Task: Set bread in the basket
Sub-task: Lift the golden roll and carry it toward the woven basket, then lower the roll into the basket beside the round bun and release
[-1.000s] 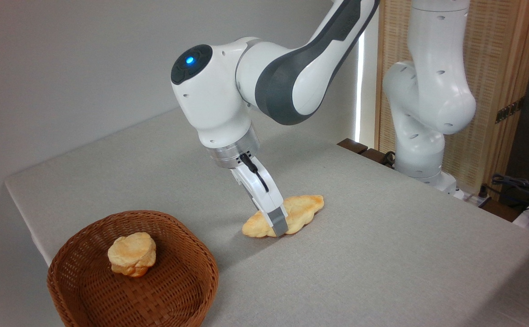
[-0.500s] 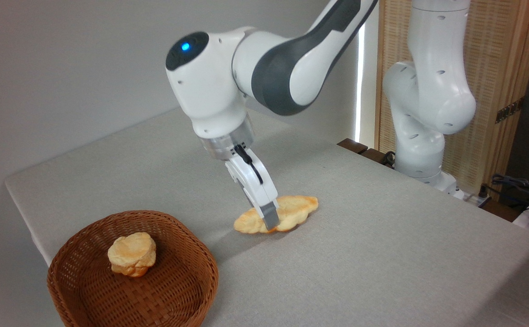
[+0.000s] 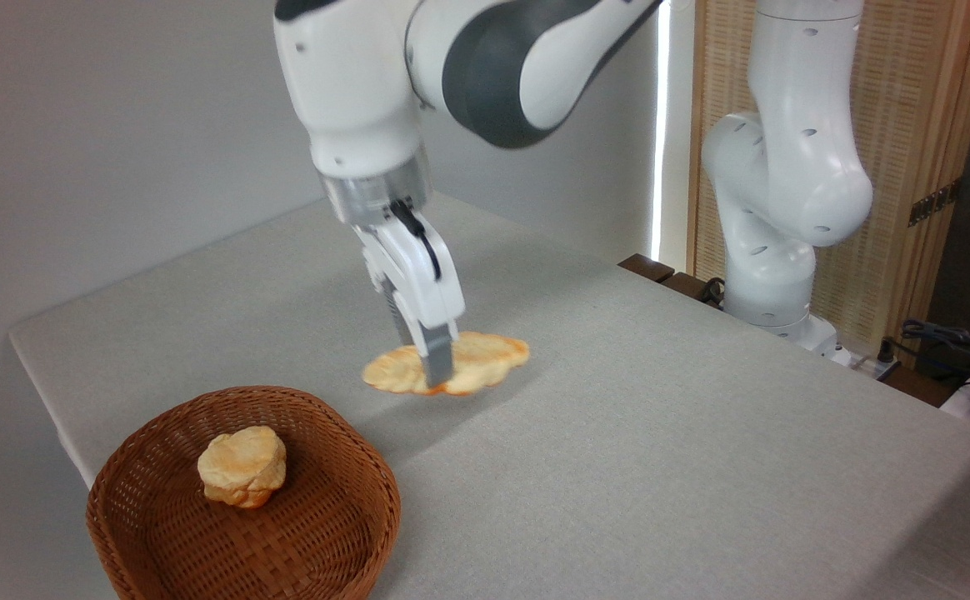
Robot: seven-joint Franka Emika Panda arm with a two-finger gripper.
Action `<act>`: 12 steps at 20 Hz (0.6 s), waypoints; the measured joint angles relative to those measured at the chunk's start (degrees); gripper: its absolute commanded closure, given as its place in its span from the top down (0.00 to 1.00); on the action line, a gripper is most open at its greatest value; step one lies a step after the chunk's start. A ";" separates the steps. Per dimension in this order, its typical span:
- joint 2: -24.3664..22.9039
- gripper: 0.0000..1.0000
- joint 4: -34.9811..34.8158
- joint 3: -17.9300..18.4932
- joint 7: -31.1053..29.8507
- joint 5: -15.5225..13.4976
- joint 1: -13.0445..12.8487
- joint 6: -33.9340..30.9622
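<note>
Two breads: you have a long, flat, golden leaf-shaped bread [image 3: 452,365] up in the air and a small round puffy bun [image 3: 242,465] sitting in the basket.
Pincer: your white robot pincer [image 3: 435,377] is clamped on the long bread, near its middle, a bit toward the left end.
Where the bread is: it hangs level above the grey cloth tabletop [image 3: 660,433], not touching it. You can see its shadow below it. It is up and to the right of the basket, not over it yet.
Basket: the round, reddish-brown woven wicker basket [image 3: 352,533] sits at the front left corner of the tabletop. The bun takes up part of the inside.
How the bread will handle: it looks light and stiff, since both ends stay out flat and do not droop. The crust may crumble if you squeeze hard. The top is lumpy, so it could slip or twist.
Where to hold: stay near the middle so it does not tip.
Next step, I think: carry it left and toward the front, over the basket, then lower it beside the bun.
</note>
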 measured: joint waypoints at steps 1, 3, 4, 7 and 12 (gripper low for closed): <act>0.00 0.45 1.08 0.00 0.00 -0.30 0.00 0.54; 0.02 0.45 2.46 -0.04 0.00 -0.67 0.00 2.93; 0.04 0.45 2.83 -0.06 0.00 -0.76 -0.01 4.16; 0.37 0.46 3.50 -0.04 -0.08 -2.14 0.00 11.70; 2.02 0.95 3.56 0.10 -0.09 -4.54 0.10 22.54</act>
